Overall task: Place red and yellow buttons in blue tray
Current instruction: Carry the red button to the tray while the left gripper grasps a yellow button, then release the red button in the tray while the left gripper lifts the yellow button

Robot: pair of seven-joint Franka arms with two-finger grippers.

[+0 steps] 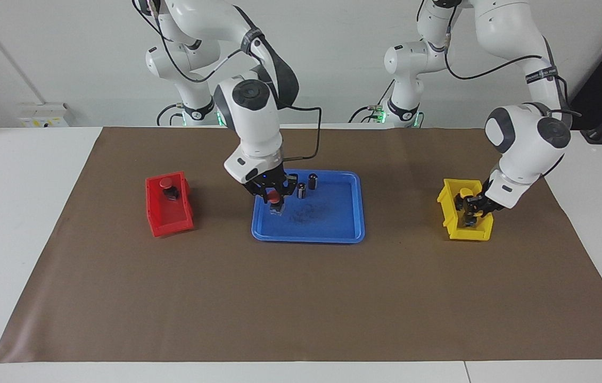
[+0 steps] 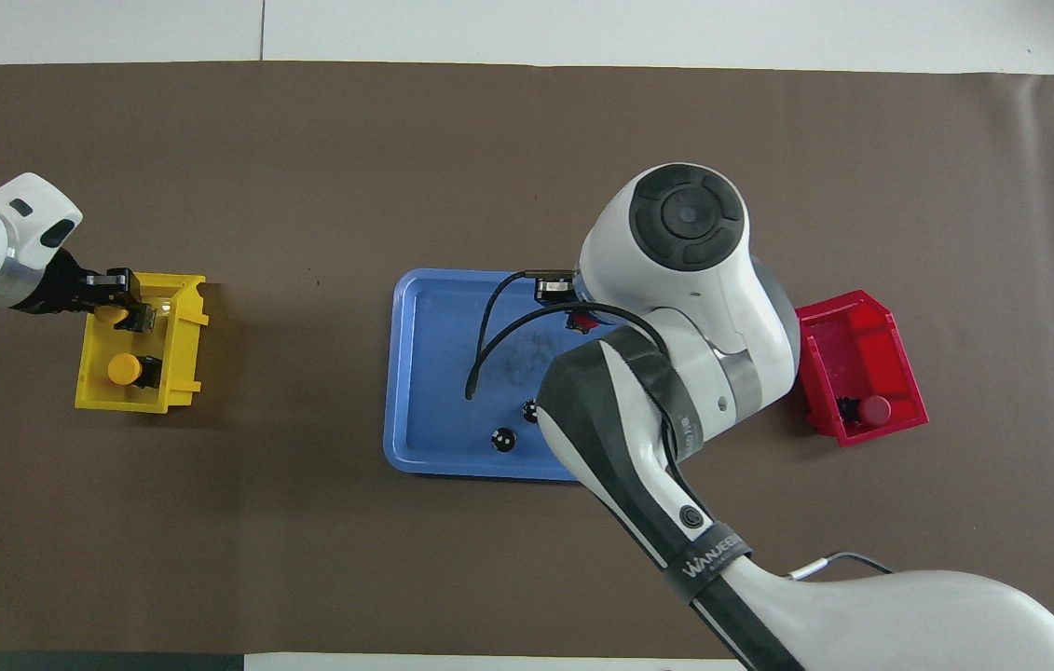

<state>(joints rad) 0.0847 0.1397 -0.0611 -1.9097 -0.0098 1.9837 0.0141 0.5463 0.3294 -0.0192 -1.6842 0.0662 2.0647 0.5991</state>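
My right gripper (image 1: 274,201) is shut on a red button (image 1: 274,198), which it holds upright low over the blue tray (image 1: 332,234), at the tray's end toward the red bin. In the overhead view only a bit of that button (image 2: 580,321) shows beside the arm. A second red button (image 1: 167,187) sits in the red bin (image 1: 168,218). My left gripper (image 1: 472,210) is down inside the yellow bin (image 1: 452,229), around one yellow button (image 2: 124,315). The other yellow button (image 2: 123,370) sits beside it in the bin.
Two capless dark cylinders (image 1: 312,181) (image 1: 301,190) stand in the blue tray on the side nearer the robots. A brown mat (image 1: 301,308) covers the table. The right arm's wrist hides part of the tray in the overhead view.
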